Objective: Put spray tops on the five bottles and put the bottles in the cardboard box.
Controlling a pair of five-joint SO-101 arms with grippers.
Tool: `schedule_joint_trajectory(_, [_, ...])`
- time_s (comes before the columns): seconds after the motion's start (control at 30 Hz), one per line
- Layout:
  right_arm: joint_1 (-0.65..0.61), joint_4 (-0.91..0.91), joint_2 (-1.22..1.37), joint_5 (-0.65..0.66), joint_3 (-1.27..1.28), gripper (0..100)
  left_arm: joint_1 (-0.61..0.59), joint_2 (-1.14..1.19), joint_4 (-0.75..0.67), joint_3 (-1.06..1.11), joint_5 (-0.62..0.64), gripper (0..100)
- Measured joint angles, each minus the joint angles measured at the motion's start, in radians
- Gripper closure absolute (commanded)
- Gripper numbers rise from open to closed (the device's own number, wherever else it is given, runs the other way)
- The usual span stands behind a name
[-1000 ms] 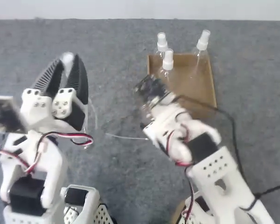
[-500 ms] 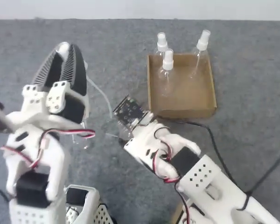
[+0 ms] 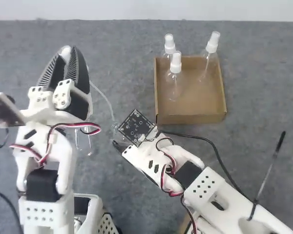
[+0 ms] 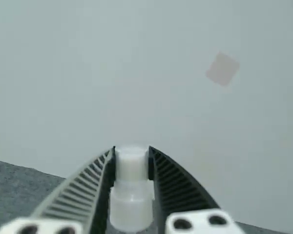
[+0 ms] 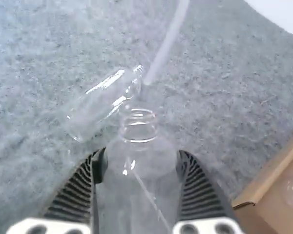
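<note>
Right wrist view: right tool (image 5: pixel 140 160) clamps an uncapped bottle (image 5: pixel 137 131) near the cardboard box (image 5: pixel 263 195); left tool (image 4: pixel 131 150), farther off, pinches a spray top (image 4: pixel 131 195). Capping seems underway: dip tube (image 5: pixel 167 39) into neck next.

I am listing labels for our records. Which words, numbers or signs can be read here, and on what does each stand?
No text can be read. The cardboard box, the three capped bottles, the spray top and the open bottle show no print. Any marks on the dark board are too small to read.
</note>
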Motion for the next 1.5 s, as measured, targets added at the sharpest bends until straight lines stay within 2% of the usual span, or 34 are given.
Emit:
schedule_joint_trajectory(0.63, [0.0, -0.051, 0.0, -0.091, 0.002, 99.3, 0.017, -0.008, 0.026, 0.167, 0.0, 99])
schedule_joint_trajectory(0.87, [0.037, -0.095, 0.0, -0.23, 0.002, 99.3, 0.144, -0.008, 0.215, 0.167, -0.176, 99])
schedule_joint_trajectory(1.13, [0.068, -0.101, 0.0, -0.244, 0.005, 99.3, 0.235, -0.008, 0.311, 0.167, -0.287, 97])
schedule_joint_trajectory(1.27, [0.068, -0.114, -0.017, -0.244, 0.038, 99.3, 0.239, -0.008, 0.341, 0.167, -0.305, 88])
schedule_joint_trajectory(1.5, [0.074, -0.129, -0.19, -0.244, 0.126, 99.3, 0.21, -0.008, 0.342, 0.147, -0.31, 88])
